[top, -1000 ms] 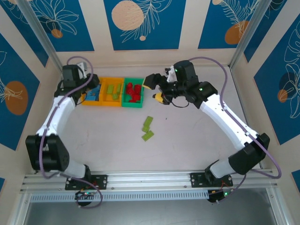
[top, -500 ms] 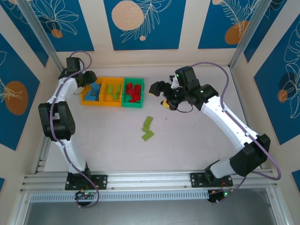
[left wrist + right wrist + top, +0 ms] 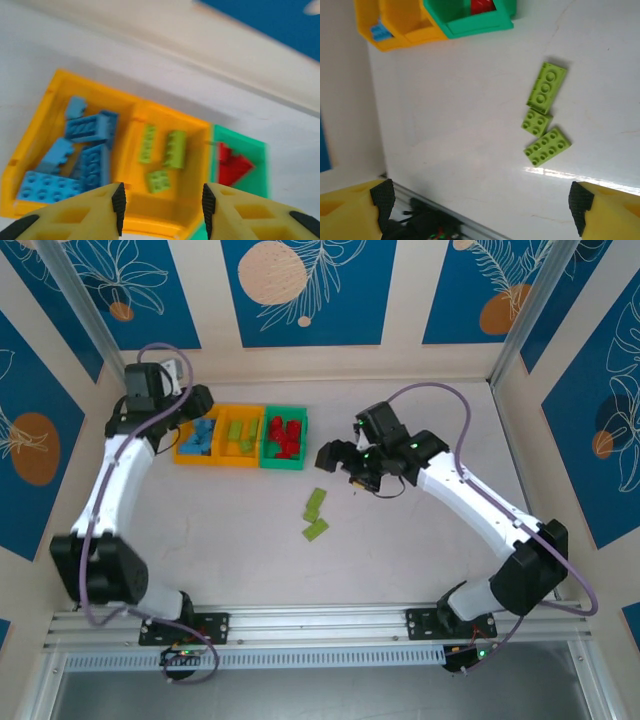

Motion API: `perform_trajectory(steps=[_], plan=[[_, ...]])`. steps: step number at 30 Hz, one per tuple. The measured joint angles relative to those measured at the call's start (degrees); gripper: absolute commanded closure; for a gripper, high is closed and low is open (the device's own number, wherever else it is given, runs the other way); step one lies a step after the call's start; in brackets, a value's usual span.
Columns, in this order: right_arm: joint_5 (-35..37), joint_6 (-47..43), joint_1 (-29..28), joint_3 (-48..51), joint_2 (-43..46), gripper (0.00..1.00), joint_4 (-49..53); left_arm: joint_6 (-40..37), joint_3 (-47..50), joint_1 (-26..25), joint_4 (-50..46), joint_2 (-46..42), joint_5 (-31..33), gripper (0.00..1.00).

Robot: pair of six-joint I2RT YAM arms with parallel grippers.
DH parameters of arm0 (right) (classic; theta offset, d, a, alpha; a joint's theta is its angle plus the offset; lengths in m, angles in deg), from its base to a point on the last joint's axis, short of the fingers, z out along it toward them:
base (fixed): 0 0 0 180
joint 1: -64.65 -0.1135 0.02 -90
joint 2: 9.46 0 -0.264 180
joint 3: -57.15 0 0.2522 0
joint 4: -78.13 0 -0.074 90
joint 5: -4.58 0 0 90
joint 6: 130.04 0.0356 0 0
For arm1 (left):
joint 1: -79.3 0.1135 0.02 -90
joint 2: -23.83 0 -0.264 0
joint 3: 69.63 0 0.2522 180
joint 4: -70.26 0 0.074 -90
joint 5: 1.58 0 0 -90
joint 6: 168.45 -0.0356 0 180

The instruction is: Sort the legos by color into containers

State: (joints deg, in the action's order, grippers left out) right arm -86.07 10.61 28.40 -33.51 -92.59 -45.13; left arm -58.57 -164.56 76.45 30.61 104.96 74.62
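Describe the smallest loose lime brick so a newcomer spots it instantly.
On the white table, in front of the green bin at the right end of the bin row, three lime bricks lie in a short line. Take the middle brick: square, four studs, sandwiched between two longer bricks.

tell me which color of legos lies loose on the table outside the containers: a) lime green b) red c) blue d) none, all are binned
a, three lime green legos lie on the bare table, well apart from the containers.
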Motion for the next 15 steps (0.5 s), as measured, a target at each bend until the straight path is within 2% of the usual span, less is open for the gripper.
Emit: perform_trajectory(steps=[5,10,13,15], plan=[[5.5,-2.5,-4.4,-2.4,-9.4,0.08,2.6,-8.5,5.7,-12.1,-0.1,-14.7,-4.0,0.54],[9.3,-2.5,-6.4,-8.9,-21.3,0.10,6.0,-20.9,13.9,-19.3,-2.6,-26.3,-7.1,0.52],[10.3,-2.5,-7.5,-12.7,-27.7,0.12,7.1,-28.8,17.6,-21.6,-6.0,-32.6,-8.5,0.39],[10.7,-2.5,-8.3,-14.8,-31.3,0.14,7.8,-33.8,19.0,-22.1,-8.4,-35.8,-9.2,0.34]])
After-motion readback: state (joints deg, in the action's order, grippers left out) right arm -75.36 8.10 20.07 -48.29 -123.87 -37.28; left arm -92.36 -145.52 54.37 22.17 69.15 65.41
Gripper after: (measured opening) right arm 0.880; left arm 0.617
